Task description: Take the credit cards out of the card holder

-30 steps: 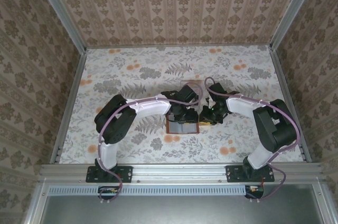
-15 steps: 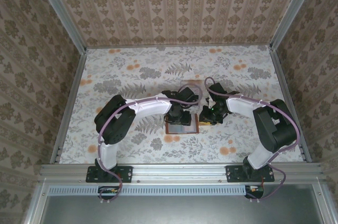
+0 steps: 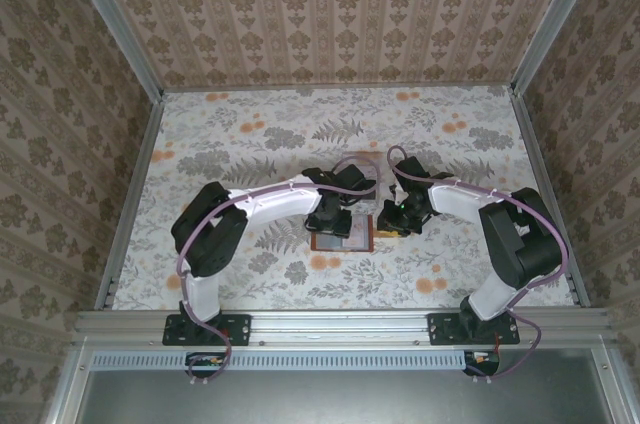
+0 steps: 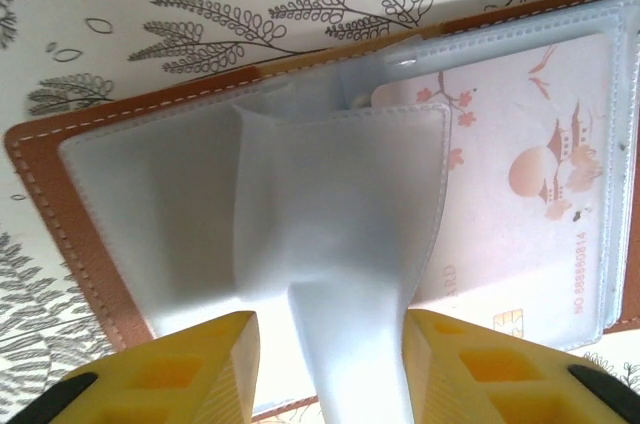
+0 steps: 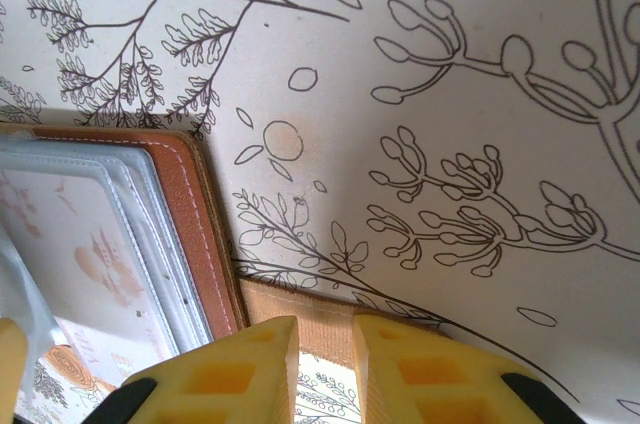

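Table (image 3: 250,144), floral-printed.
Card holder (image 4: 35,184), brown leather: lay open at mid-table, between both arms; judged light and floppy.
Plastic sleeve (image 4: 330,204): soft, slick; raised, between open fingers of left gripper (image 4: 345,344).
Credit card (image 4: 530,174), pink-printed: sat pocketed beneath; thin, stiff, probably slippery; best taken by an exposed edge.
Strap tab (image 5: 300,304): lying beneath narrow-set fingers of right gripper (image 5: 325,344).

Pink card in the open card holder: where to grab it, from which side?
Pinch the pink card by its short edge beside the notch in its clear pocket, coming in flat from the top of the left wrist view. It lies flat inside the card holder with its faces under plastic, so only that edge looks reachable. Whether the pocket opens there I cannot tell.
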You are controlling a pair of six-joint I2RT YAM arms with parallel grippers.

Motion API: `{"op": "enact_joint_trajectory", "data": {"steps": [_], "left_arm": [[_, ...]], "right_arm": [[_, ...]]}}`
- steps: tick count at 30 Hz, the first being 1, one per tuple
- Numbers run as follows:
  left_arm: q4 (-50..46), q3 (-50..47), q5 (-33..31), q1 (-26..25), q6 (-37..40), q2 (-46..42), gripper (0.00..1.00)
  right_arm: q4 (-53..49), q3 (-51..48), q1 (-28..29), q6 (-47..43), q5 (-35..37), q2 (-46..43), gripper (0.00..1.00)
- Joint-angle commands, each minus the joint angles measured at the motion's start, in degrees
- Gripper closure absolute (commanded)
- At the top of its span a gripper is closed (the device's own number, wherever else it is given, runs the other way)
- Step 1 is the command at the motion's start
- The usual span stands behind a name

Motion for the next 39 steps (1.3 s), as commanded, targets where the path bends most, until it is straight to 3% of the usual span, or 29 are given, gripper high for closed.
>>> {"op": "enact_joint_trajectory", "data": {"steps": [1, 26, 39], "left_arm": [[-3.0, 0.8, -2.1, -0.2, 0.7, -2.7, 0.59], [1.5, -0.2, 1.4, -0.2, -0.2, -7.4, 0.99], [4.0, -1.9, 4.1, 0.0, -0.5, -8.1, 1.00]], "right_arm": [[-2.7, 1.0, -0.1, -0.8, 2.0, -1.0, 0.77], [-2.9, 1.6, -0.1, -1.0, 2.1, -0.8, 0.77], [-2.9, 2.0, -0.1, -1.2, 2.3, -0.1, 0.77]]}}
